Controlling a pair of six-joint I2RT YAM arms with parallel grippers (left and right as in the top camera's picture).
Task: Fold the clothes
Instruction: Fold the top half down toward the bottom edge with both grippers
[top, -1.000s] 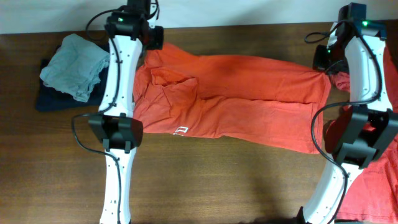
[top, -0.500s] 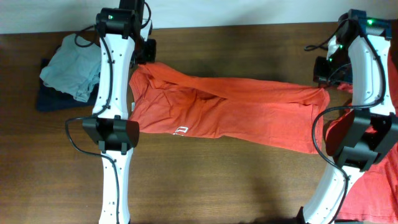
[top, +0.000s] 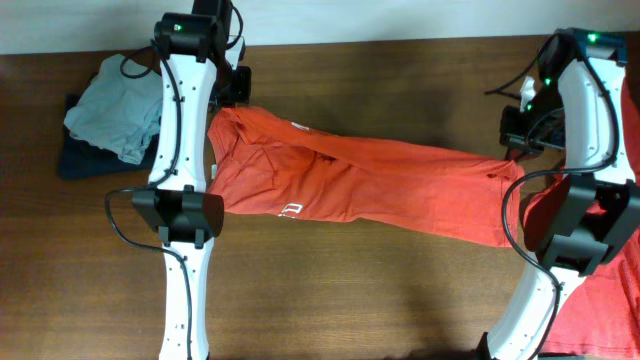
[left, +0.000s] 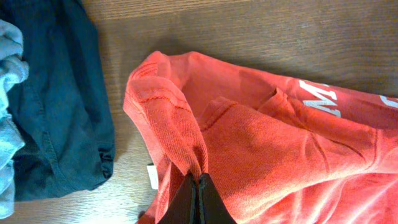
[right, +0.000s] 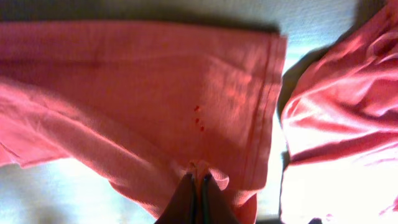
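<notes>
Overhead: the shirt (top: 370, 185) is stretched across the tabletop (top: 330, 300), gripped at its ends by the left gripper (top: 228, 102) and the right gripper (top: 517, 145). A second shirt (top: 595, 290) is seen at the right edge.

Left wrist: a shirt fold is pinched between the jaws, beside a dark cloth (left: 56, 112).

Right wrist: the shirt's hem is pinched likewise.

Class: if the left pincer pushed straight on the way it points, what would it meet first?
The orange T-shirt: the left pincer is shut on a fold of it, and more of that cloth lies ahead. Depth beyond is unclear.
</notes>
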